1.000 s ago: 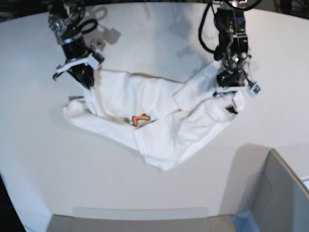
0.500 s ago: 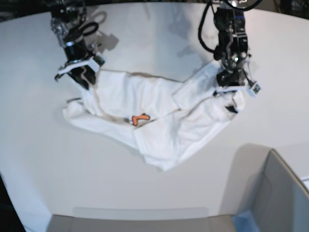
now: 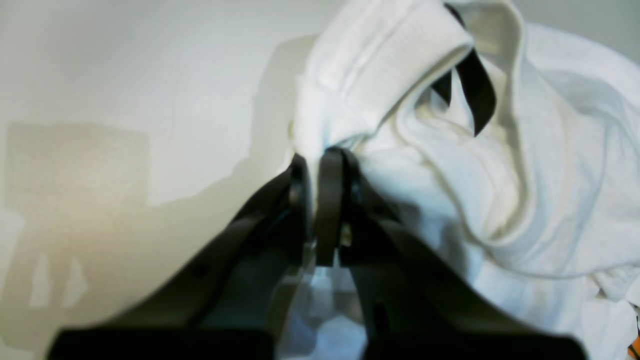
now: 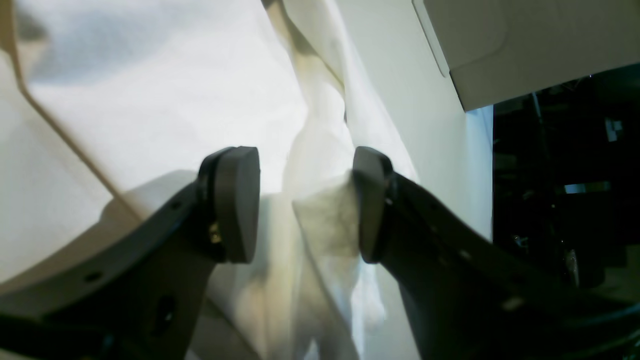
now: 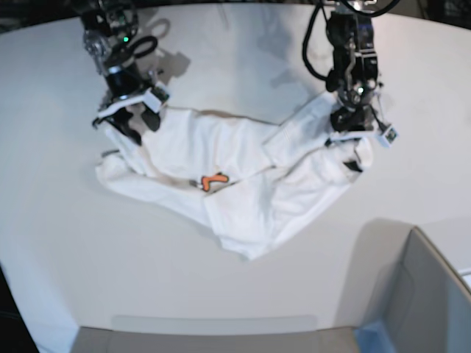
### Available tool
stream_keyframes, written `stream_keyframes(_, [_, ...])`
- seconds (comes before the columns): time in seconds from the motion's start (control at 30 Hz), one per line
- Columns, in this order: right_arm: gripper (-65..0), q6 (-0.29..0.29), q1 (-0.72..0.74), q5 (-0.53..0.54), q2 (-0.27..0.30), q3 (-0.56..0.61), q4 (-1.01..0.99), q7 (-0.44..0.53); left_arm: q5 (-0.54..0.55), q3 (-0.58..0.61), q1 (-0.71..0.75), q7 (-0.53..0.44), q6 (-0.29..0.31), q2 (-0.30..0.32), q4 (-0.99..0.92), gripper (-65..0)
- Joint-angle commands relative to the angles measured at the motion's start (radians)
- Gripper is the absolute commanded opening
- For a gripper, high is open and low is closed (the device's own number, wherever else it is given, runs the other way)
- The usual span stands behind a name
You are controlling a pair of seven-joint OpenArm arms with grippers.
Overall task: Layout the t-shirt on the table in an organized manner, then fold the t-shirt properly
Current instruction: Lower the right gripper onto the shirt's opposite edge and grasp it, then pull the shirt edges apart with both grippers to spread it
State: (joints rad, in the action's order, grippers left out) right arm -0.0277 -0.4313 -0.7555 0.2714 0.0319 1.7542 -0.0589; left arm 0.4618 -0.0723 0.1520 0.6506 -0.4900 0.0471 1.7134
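The white t-shirt point(image 5: 243, 198) lies crumpled on the white table point(image 5: 221, 59), with a small orange patch of print point(image 5: 214, 180) showing. My left gripper point(image 3: 320, 162) is shut on a fold of cloth beside the ribbed collar, near the black tag point(image 3: 475, 95); in the base view the left gripper point(image 5: 352, 140) is at the shirt's right end. My right gripper point(image 4: 302, 200) stands open over the shirt's left end point(image 5: 136, 123). A ridge of cloth point(image 4: 320, 220) rises between its fingers and touches one pad point(image 4: 367, 200).
A grey box point(image 5: 430, 294) with a blue corner point(image 5: 368, 334) stands at the front right of the table. In the right wrist view the grey box point(image 4: 525, 45) shows beyond the table's edge, with dark room behind it.
My right gripper has opened and let go of the shirt's left end, shifting slightly right. The left gripper and the rest of the shirt have not moved.
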Motion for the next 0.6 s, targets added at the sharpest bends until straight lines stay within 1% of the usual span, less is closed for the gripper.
stream_keyframes(0.0, [-35.0,0.015,0.010,0.006,0.001,0.000,0.006,0.023,-0.002,-0.001,-0.007,-0.010,0.001,0.001,0.014,-65.0])
stream_keyframes(0.23, [-35.0,0.016,0.028,0.035,-0.031,-0.020,-0.018,0.023,-0.002,-0.002,-0.007,-0.010,0.001,0.004,0.014,-65.0])
stream_keyframes(0.3, [-35.0,0.016,0.025,0.035,-0.040,-0.045,-0.015,0.023,-0.002,-0.002,-0.007,-0.010,0.001,0.004,0.014,-65.0])
stream_keyframes(0.4, [-35.0,0.016,0.024,0.035,-0.073,-0.099,-0.017,0.023,-0.002,-0.002,-0.007,-0.010,0.001,0.004,0.014,-65.0])
stream_keyframes(0.47, [-35.0,0.016,0.022,0.057,-0.082,-0.123,-0.018,0.023,-0.002,-0.002,-0.007,-0.010,0.001,0.004,0.014,-65.0])
stream_keyframes(0.57, [-35.1,0.016,0.007,0.116,-0.077,-0.129,-0.023,0.023,-0.002,-0.002,-0.007,-0.010,0.001,0.004,0.014,-65.0])
